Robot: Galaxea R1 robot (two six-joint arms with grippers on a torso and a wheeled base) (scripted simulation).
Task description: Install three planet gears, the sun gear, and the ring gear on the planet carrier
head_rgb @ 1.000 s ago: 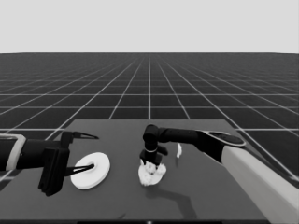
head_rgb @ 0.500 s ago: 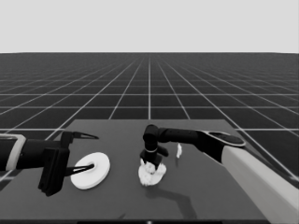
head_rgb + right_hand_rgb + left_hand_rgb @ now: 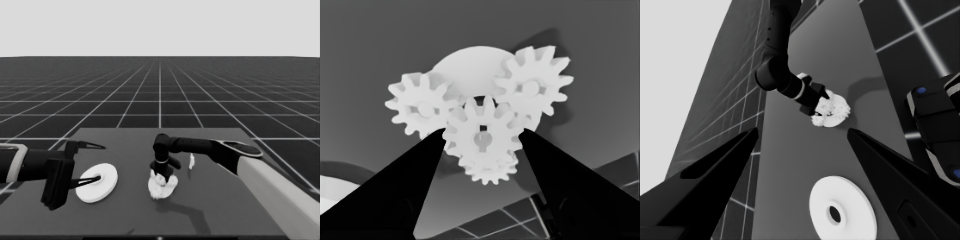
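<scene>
My right gripper (image 3: 162, 175) points down at the smaller round part (image 3: 162, 189) in the middle of the table. In the right wrist view a toothed gear (image 3: 482, 135) with a keyed hole sits between my right gripper's (image 3: 482, 132) fingertips, which touch its sides. Around it on the smaller round part (image 3: 470, 65) lie three more gears: one gear (image 3: 420, 107), a second gear (image 3: 535, 87), and a third gear (image 3: 490, 172) partly hidden under the centre one. The larger round part (image 3: 97, 182) lies flat at the left, below my waiting open left gripper (image 3: 97, 162).
A thin white piece (image 3: 191, 160) stands just right of the gear cluster. The left wrist view shows the larger round part (image 3: 855, 200) between its wedges and the gear cluster (image 3: 832, 110) farther off. Dark machinery with blue lights (image 3: 937, 125) sits at that view's edge.
</scene>
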